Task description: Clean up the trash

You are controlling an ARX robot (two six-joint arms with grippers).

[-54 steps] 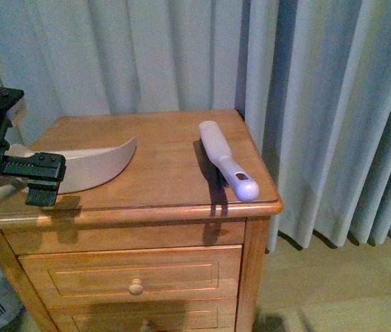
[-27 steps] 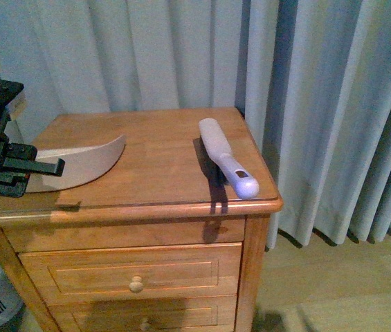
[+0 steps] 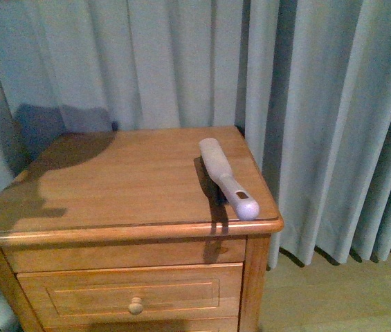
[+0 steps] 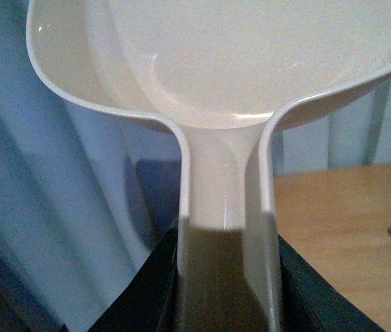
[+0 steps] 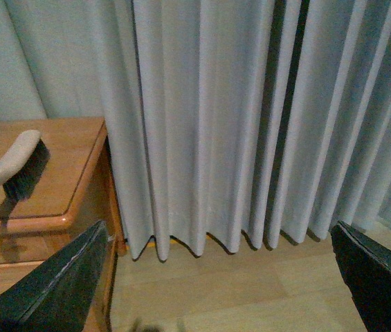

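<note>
1. Trash does not show in any of the three views, so I cannot tell where it lies relative to either tool.
2. The left tool [image 4: 226,287] is pressed together on the handle of a pale dustpan [image 4: 250,55]. Its dark fingers [image 4: 147,294] sit on either side of the handle.
3. The scoop of the dustpan spreads out wide just ahead of the left tool, up in the air, and its hollow looks bare.
4. Below and ahead of the left tool, off to one side, a corner of the wooden tabletop [image 4: 340,235] shows, with blue-grey curtain [image 4: 57,194] behind it.
5. The right tool [image 5: 219,228] is spread wide, with nothing between its fingers [image 5: 50,290].
6. Ahead of the right tool hangs the curtain, reaching down to the wooden floor [image 5: 237,290].
7. Beyond one finger of the right tool, a brush [image 5: 15,166] with dark bristles lies on the tabletop, close to its edge.
8. In the front view neither tool shows. The brush [image 3: 226,176] lies on the tabletop [image 3: 112,187] of a wooden nightstand, its handle end near the front corner.
9. A drawer with a round knob [image 3: 135,305] sits under the tabletop.
</note>
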